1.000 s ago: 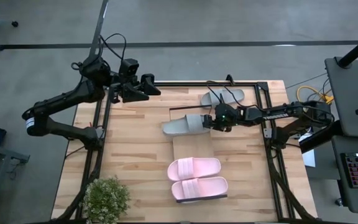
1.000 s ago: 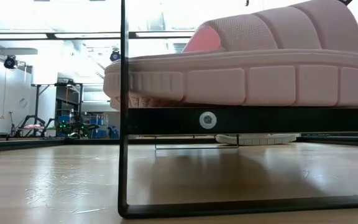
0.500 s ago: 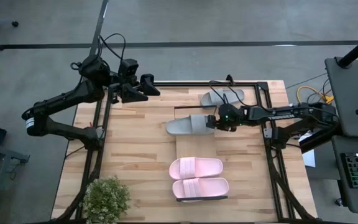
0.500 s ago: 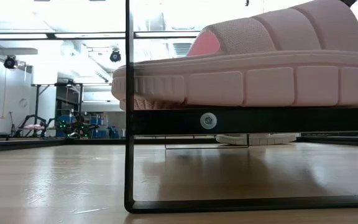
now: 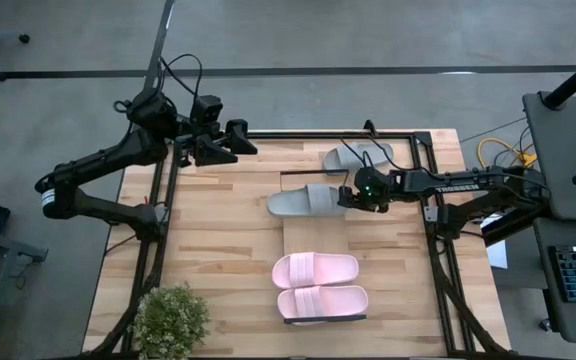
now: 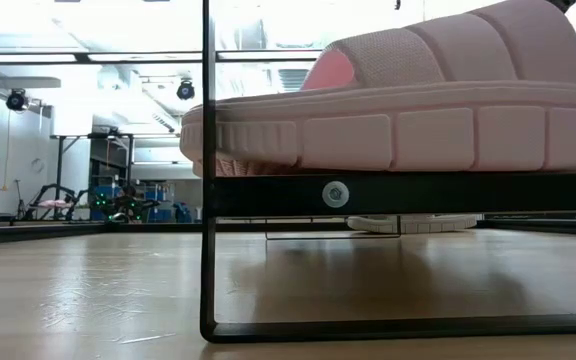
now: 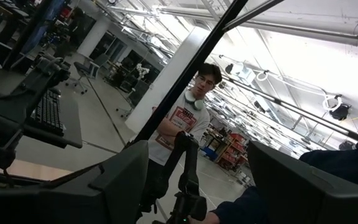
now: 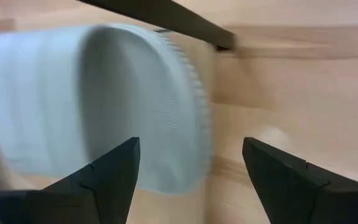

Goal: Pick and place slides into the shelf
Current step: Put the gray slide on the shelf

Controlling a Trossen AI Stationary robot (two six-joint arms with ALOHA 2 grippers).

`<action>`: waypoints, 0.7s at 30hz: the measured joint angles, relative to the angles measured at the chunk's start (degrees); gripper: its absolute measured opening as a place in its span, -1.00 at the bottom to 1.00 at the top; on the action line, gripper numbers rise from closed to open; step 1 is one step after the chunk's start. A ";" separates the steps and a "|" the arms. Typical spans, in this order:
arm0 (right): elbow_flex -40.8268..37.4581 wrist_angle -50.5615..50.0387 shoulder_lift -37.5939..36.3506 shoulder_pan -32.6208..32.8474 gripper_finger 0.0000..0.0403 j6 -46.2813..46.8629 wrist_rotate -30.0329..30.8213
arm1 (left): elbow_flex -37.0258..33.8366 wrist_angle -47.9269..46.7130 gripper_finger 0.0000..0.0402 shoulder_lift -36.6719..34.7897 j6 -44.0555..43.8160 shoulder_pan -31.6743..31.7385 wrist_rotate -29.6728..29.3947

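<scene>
The shelf lies lengthwise from far to near on the plank table, and its black wire frame shows in the low view. The pink pair lies soles down on its near end, seen close in the low view as a pink slide. One grey slide lies crosswise on the shelf's far end, its heel past the left edge. The other grey slide rests on the table beyond it. My right gripper is open at the first slide's right end. My left gripper is open above the far-left edge. My right gripper is open, level with the grey slide and coming from the table's right. The slide's right end lies just beyond the fingertips, more toward one finger. Whether that finger touches it I cannot tell.
A potted plant stands at the near-left corner. Black frame rails run along the table's left, right and far sides. Bare planks lie left of the shelf. A person stands in the room beyond.
My right gripper and the grey slide shifted a little toward the table's right edge, and the slide came more squarely onto the shelf's far end. The shelf with the pink pair slid slightly to the right too; its wire post moved over in the low view.
</scene>
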 joint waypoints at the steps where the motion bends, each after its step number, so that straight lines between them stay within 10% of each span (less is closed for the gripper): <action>1: 0.02 -1.09 -0.06 0.00 0.36 -0.37 0.04 | -0.02 0.00 0.30 -0.07 0.00 -0.02 0.03; 21: 0.11 -6.12 -8.58 -0.03 0.29 -1.33 4.82 | -1.25 -2.34 0.30 0.07 2.49 0.04 0.38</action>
